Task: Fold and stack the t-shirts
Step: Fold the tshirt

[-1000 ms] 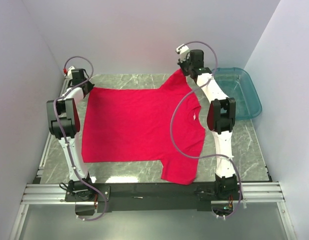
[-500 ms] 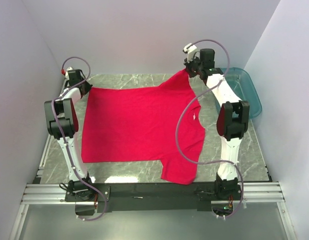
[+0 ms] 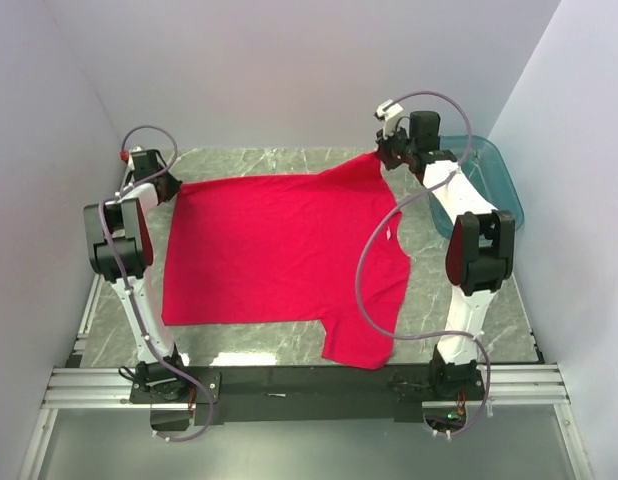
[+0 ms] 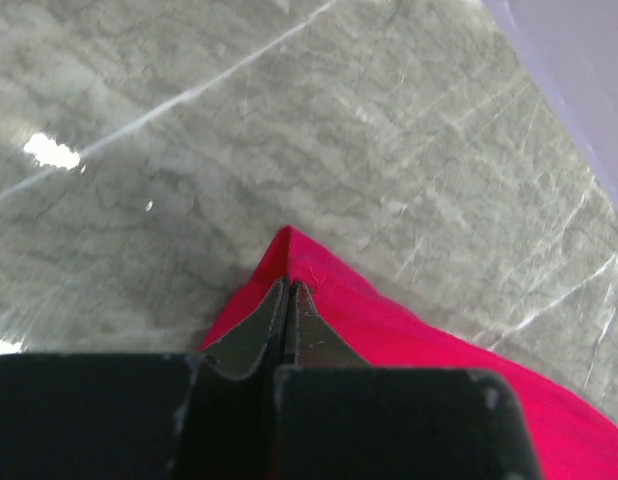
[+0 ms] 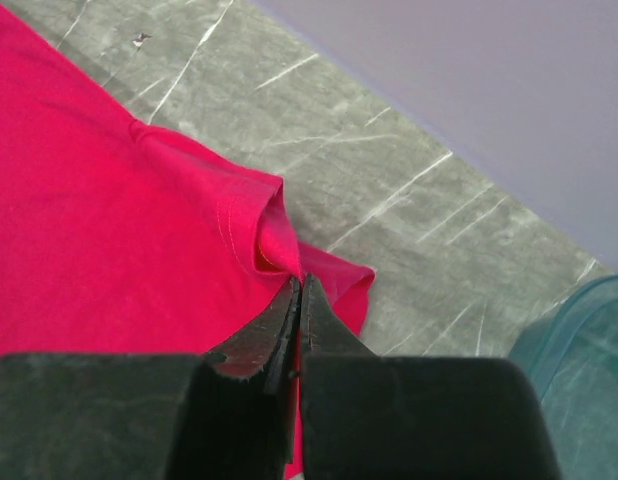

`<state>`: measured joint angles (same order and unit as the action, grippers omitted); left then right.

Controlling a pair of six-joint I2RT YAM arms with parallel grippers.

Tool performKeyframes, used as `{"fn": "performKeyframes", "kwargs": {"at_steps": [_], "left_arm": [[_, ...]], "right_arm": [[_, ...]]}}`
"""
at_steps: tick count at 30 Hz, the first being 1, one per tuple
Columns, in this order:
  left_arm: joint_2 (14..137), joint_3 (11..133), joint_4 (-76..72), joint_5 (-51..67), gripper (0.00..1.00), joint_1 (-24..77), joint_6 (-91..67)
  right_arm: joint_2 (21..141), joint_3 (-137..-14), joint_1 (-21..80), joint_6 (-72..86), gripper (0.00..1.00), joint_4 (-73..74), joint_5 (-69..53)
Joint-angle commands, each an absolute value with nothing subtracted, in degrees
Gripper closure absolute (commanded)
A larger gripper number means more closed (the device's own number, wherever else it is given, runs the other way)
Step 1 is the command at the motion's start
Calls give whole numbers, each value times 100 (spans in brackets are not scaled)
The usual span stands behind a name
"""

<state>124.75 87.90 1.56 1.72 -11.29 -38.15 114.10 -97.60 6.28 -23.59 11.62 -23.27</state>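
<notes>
grey marble tabletop, pale walls close round it, and one red t-shirt spread nearly flat across the middle. the left gripper is pinched tight on the far left hem corner. the right gripper is pinched tight on the far sleeve, over by the teal tub.

both holds look thin to me, just a sliver of cloth at the tips, so a hard pull apart could slide a corner free and let the shirt flop back crooked. the sleeve is bunched and rolled at the right tips, which could carry a wrinkle into any fold. the near sleeve lies close to the table's front edge and might drag off it if the cloth is hauled forward. the hose looping over the chest could snag too.

how much cloth sits inside either pinch i can't tell, since the fingers cover it. only one shirt shows. the arm cuts off part of the tub, and i can't make out whether anything is in it.
</notes>
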Motion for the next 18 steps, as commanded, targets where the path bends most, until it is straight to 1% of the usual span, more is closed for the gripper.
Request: {"fn": "performKeyframes", "kwargs": {"at_steps": [1, 11, 18], "left_arm": [[11866, 8552, -149, 281, 100, -1213, -3727], [11338, 7788, -334, 422, 100, -1353, -3604], [11066, 7462, -431, 510, 100, -1415, -3595]], "right_arm": [[10829, -9589, 536, -2268, 100, 826, -2478], [10214, -8764, 527, -2197, 100, 703, -2593], [9862, -8385, 536, -2188, 100, 686, -2619]]}}
